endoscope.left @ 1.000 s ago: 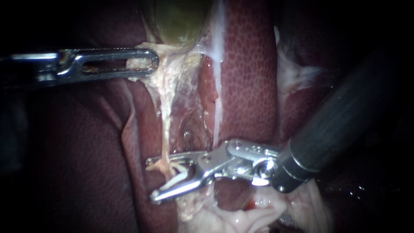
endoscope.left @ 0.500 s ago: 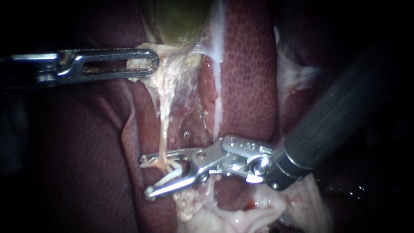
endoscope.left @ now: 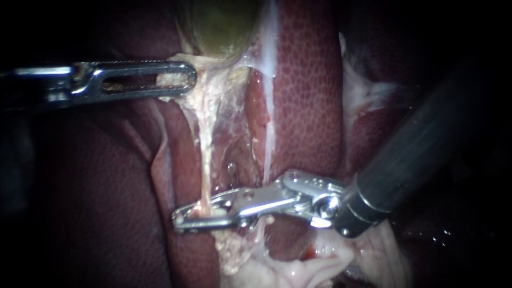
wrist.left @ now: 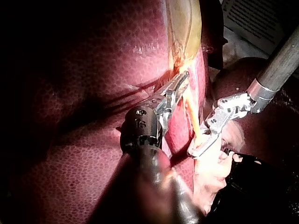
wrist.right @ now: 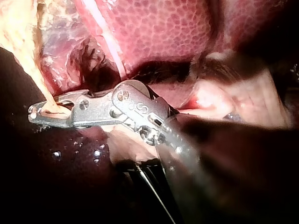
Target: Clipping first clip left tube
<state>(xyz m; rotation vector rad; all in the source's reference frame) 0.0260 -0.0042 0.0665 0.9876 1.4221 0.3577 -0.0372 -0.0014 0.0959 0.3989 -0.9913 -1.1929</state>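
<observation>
Closed now after gaping half a second ago, the jaws of the silver right tool (endoscope.left: 179, 219) clamp the thin, pale left tube (endoscope.left: 204, 160) at its lower end, over mottled dark red liver (endoscope.left: 304, 106). Above, the slotted left tool (endoscope.left: 184, 80) pinches pale fatty tissue (endoscope.left: 213, 90) beneath the olive-green gallbladder (endoscope.left: 218, 26).

From the left wrist, the left tube (wrist.left: 191, 116) runs taut from the left tool (wrist.left: 183, 77) to the right tool (wrist.left: 194, 151).

From the right wrist, the left tube (wrist.right: 46, 95) enters the right tool (wrist.right: 35, 112) near the tips of its clamped jaws.

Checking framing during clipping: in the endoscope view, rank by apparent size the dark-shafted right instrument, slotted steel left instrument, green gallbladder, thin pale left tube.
Dark-shafted right instrument (nearness inflates it)
Slotted steel left instrument
Green gallbladder
Thin pale left tube
</observation>
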